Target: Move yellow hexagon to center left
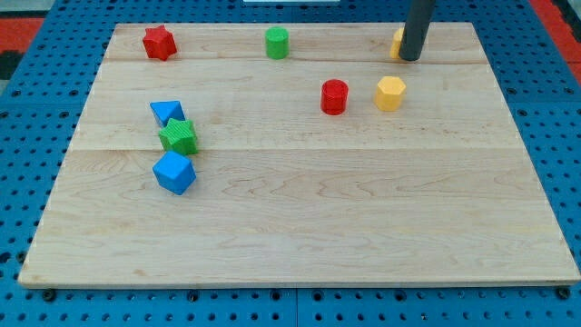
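The yellow hexagon [389,93] lies on the wooden board in the view's upper right, just right of a red cylinder [334,96]. My tip [410,58] rests on the board near the view's top right, above and slightly right of the yellow hexagon, apart from it. The dark rod hides most of a second yellow block [398,41], whose shape I cannot make out; the tip is touching or very close to its right side.
A red star [159,42] sits at the top left and a green cylinder [277,42] at top centre. At centre left, a blue triangle [166,112], a green star [179,136] and a blue cube [174,173] cluster together.
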Tool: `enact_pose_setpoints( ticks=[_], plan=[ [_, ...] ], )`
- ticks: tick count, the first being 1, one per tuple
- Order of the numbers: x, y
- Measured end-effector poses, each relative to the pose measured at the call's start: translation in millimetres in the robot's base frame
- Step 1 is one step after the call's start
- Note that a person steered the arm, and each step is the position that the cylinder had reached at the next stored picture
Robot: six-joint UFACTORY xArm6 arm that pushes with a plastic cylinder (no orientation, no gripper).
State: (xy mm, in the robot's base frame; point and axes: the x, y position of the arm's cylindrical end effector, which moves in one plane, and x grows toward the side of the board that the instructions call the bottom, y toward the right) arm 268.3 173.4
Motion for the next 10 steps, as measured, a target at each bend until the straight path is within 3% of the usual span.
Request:
enact_pose_setpoints(
  ticks=[1,2,3,5,6,7,8,9,10],
  plan=[
    [1,-7],
    [39,20],
    [80,-1],
    [73,-96],
    [135,-113],
    [154,-149],
    [131,-114],
    [79,-149],
    [79,-146]
  ],
)
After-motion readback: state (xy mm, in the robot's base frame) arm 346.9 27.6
